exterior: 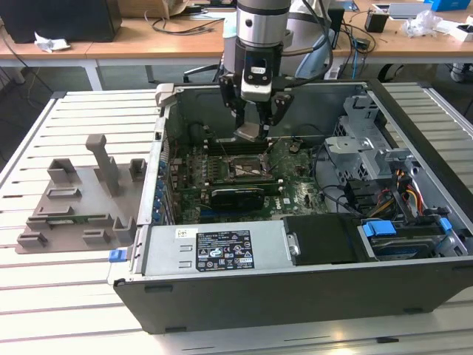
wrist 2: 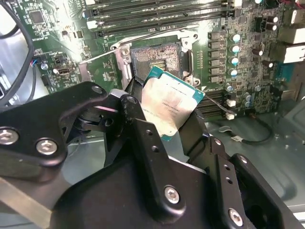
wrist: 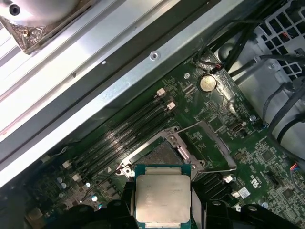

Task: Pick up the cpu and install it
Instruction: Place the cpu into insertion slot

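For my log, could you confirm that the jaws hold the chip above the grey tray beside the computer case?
Not quite: the chip is held over the motherboard, near the socket, inside the computer case, not above the grey tray; the second wrist view shows this.

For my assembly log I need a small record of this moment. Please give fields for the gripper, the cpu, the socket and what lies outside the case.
gripper: shut on the cpu, lowered inside the open computer case
cpu: held at its edges, silver top visible in both wrist views
socket: empty, nothing seated in it
cpu and socket: apart; the cpu hangs close above the motherboard, not yet installed
fixture tray: grey, on the slatted table, at the exterior view's left of the case
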Tool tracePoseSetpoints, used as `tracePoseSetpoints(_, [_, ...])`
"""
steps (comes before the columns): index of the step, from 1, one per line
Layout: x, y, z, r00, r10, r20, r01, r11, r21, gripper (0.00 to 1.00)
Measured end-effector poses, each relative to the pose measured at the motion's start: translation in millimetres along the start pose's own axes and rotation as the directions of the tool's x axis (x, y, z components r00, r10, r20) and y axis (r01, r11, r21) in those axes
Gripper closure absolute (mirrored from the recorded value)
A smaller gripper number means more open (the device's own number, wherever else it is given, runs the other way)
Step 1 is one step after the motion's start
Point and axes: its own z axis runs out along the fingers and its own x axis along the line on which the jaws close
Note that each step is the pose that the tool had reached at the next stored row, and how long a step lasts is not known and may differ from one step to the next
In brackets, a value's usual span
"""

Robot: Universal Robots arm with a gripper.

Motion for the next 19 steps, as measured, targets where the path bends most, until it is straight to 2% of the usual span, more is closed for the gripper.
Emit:
tracePoseSetpoints(3, [0.0,0.0,0.0,0.9995,0.03,-0.0009,-0.03,0.9995,-0.0002,0.45])
tracePoseSetpoints(4, [0.0,0.0,0.0,0.9986,0.053,-0.0017,-0.053,0.9986,-0.0004,0.45])
tracePoseSetpoints(9, [0.0,0.0,0.0,0.9946,0.104,-0.0033,-0.104,0.9946,-0.0007,0.45])
tracePoseSetpoints(13, [0.0,0.0,0.0,0.9874,0.158,-0.0053,-0.158,0.9875,-0.001,0.45])
tracePoseSetpoints(19, [0.0,0.0,0.0,0.9779,0.209,-0.0071,-0.209,0.9779,-0.0012,0.45])
